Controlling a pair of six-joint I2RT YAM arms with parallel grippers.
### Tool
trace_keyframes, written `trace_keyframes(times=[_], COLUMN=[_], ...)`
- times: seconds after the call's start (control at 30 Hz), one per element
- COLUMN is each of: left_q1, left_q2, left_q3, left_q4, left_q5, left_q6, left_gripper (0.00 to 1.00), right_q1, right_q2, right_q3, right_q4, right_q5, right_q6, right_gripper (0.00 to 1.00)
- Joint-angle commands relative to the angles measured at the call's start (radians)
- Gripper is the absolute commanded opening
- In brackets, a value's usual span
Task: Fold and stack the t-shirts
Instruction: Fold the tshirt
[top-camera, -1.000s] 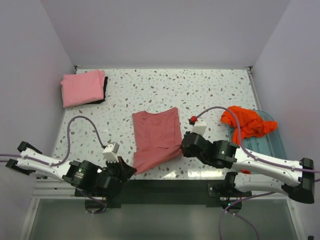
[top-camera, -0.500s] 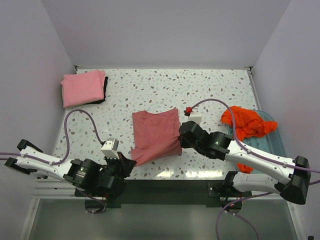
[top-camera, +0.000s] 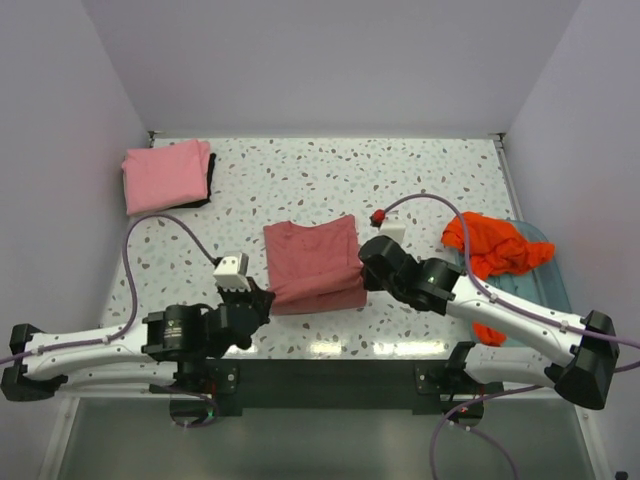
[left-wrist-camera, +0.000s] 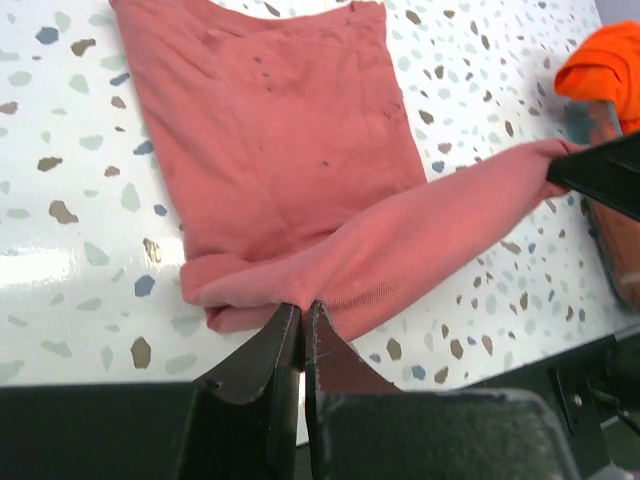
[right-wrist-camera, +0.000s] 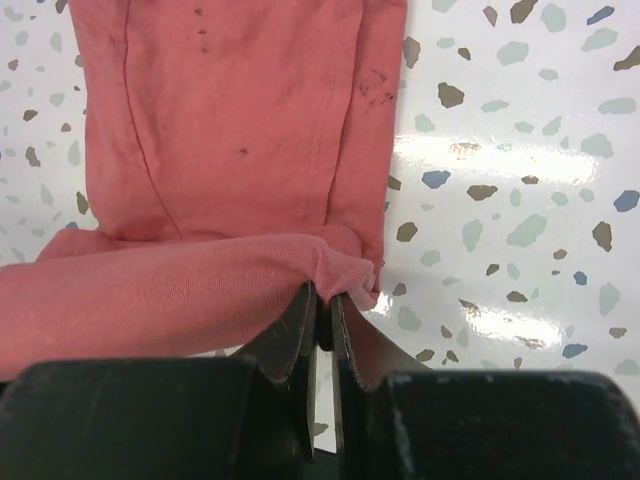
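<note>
while the left gripper (left-wrist-camera: 302, 308) is pinched tight on one end of the near edge of the dusty rose-red t-shirt (left-wrist-camera: 280, 140), the right gripper (right-wrist-camera: 322, 295) is clamped just as tightly on the other end of that edge. the cloth between them runs as a rolled band stretched from one pair of fingers to the other. beyond the band, the rest of this shirt lies flat and folded narrow on the speckled table (top-camera: 300, 180), near its middle. well apart, in the far left corner, the lighter pink t-shirt (top-camera: 165, 175) sits folded. to the right, the bright orange t-shirt (top-camera: 495, 243) lies crumpled over the pale blue tray (top-camera: 548, 285) at the table's right edge.
</note>
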Motion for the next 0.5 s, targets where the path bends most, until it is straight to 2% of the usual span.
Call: trace_keyframes(times=[0.0, 0.23, 0.47], left_q1=[0.121, 0.362, 0.536], left_q2=[0.024, 0.088, 0.134], left_q3=[-0.009, -0.041, -0.072], left_q4=[0.194, 0.365, 0.457], left_q5=[0.115, 0.304, 0.445], left_q6=[0.226, 0.401, 0.47], left_gripper=[0.0, 0.0, 0.0], right_q1=[-0.032, -0.078, -0.13], right_q2=[0.008, 0.058, 0.113], right_q3=[0.051, 0.097, 0.139], right_q4=[0.031, 0.046, 0.072], right_q5=[0.025, -0.002, -0.034], right_q6=[-0.037, -0.088, -0.125], right_gripper=[0.0, 0.0, 0.0])
